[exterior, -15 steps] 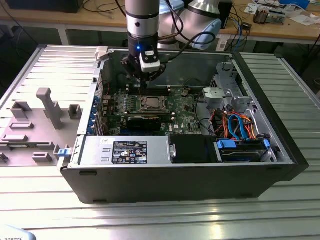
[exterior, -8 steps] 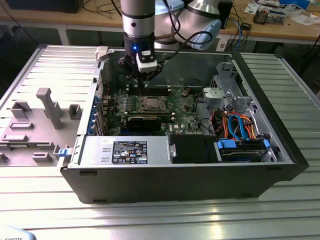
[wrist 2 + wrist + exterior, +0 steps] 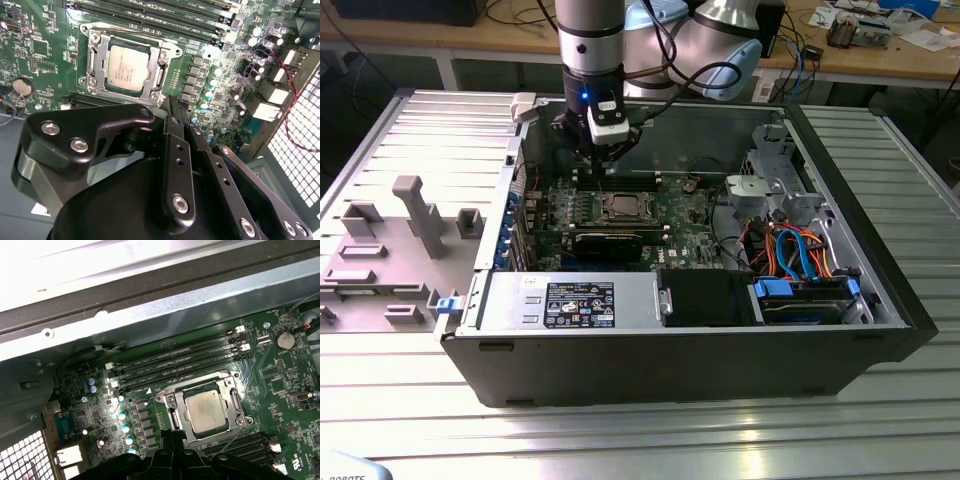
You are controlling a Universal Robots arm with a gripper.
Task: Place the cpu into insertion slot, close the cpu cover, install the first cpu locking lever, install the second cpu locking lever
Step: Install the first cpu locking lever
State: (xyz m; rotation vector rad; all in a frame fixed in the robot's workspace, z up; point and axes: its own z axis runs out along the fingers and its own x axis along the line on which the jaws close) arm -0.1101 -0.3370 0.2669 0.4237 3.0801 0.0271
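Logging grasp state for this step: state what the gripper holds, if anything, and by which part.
Nothing is held. The gripper is at the edge of the insertion slot; the cpu lies in it under the cpu cover, not gripped.

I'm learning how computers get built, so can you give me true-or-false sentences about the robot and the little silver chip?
1. The small flat square silver chip lies in the dark square socket on the green board. True.
2. The thin silver metal frame plate lies flat around the chip. True.
3. The black gripper holds the chip in the air. False: the chip lies below it, in the socket.
4. The black computer case stands on a wooden floor. False: it stands on a ribbed silver metal table.
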